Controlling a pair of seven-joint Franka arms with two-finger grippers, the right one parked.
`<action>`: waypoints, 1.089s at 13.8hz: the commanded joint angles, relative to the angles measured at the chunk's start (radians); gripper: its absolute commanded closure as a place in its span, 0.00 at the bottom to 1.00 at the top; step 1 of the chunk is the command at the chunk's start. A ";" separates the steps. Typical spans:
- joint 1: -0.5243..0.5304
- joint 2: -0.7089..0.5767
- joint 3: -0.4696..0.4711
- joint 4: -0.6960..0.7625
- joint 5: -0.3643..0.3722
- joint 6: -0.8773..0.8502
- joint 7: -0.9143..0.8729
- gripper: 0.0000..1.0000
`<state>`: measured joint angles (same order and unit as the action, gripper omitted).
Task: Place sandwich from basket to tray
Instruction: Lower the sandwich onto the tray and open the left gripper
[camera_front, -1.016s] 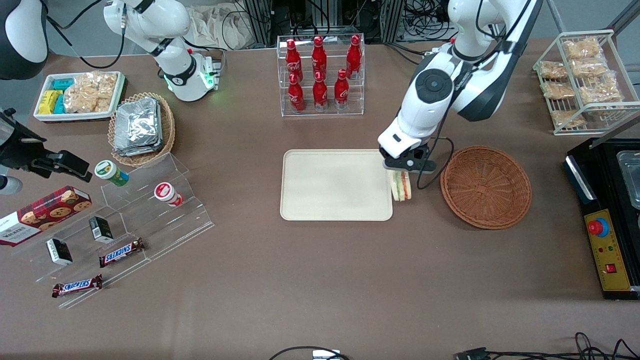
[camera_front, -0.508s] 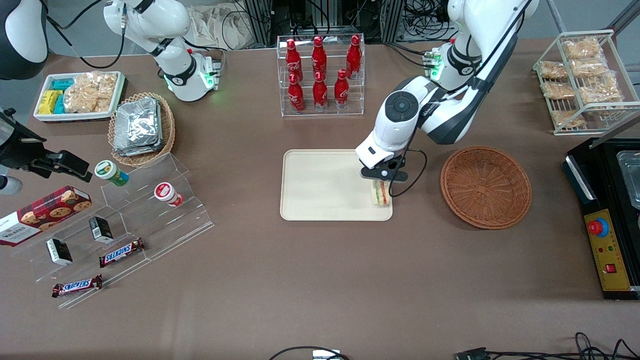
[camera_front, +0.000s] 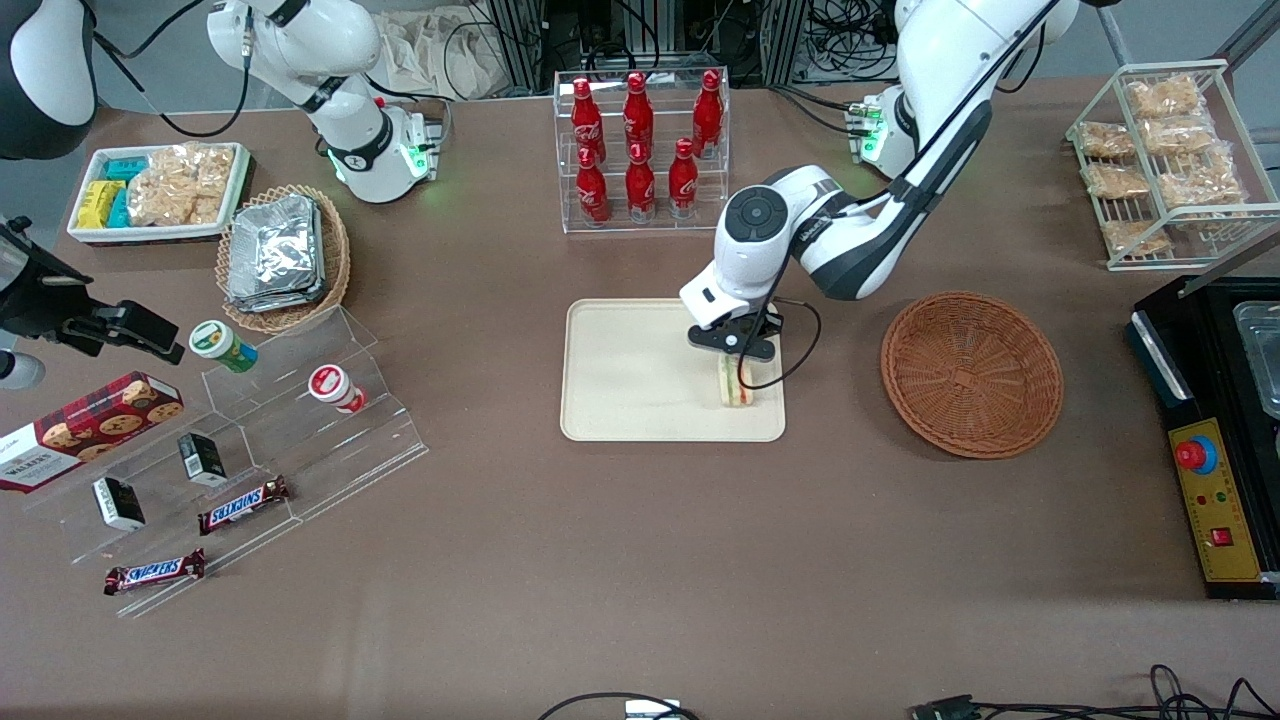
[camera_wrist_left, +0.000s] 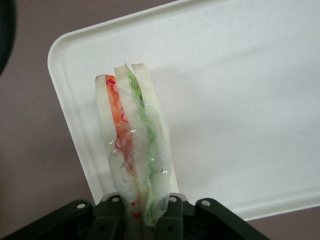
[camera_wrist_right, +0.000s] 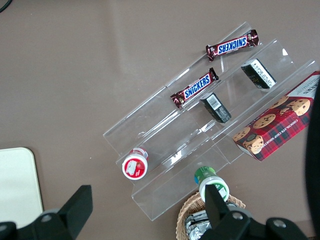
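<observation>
My left gripper (camera_front: 738, 362) is shut on the clear-wrapped sandwich (camera_front: 737, 382), a wedge of white bread with red and green filling (camera_wrist_left: 131, 145). The sandwich hangs over the cream tray (camera_front: 640, 375), near the tray corner closest to the basket and the front camera. In the left wrist view the black fingers (camera_wrist_left: 172, 212) pinch the sandwich's end, with the tray (camera_wrist_left: 240, 100) below it; whether the sandwich touches the tray I cannot tell. The reddish-brown wicker basket (camera_front: 971, 373) sits empty beside the tray, toward the working arm's end.
A clear rack of red bottles (camera_front: 640, 150) stands farther from the front camera than the tray. A tan basket of foil packets (camera_front: 280, 258), a white snack bin (camera_front: 160, 190) and a clear stepped display (camera_front: 250, 440) lie toward the parked arm's end. A wire rack (camera_front: 1165, 160) and black machine (camera_front: 1215, 420) are by the basket.
The gripper has carried the sandwich from just outside the tray's edge, on the basket side, to a spot over the tray's corner area.
</observation>
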<state>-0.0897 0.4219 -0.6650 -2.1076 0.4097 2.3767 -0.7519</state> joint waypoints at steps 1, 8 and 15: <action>-0.021 0.063 0.004 0.026 0.093 0.012 -0.088 1.00; -0.021 0.132 0.005 0.044 0.167 0.012 -0.136 0.00; -0.008 0.106 0.004 0.150 0.149 -0.068 -0.182 0.00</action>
<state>-0.0966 0.5257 -0.6581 -2.0189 0.5460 2.3707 -0.9050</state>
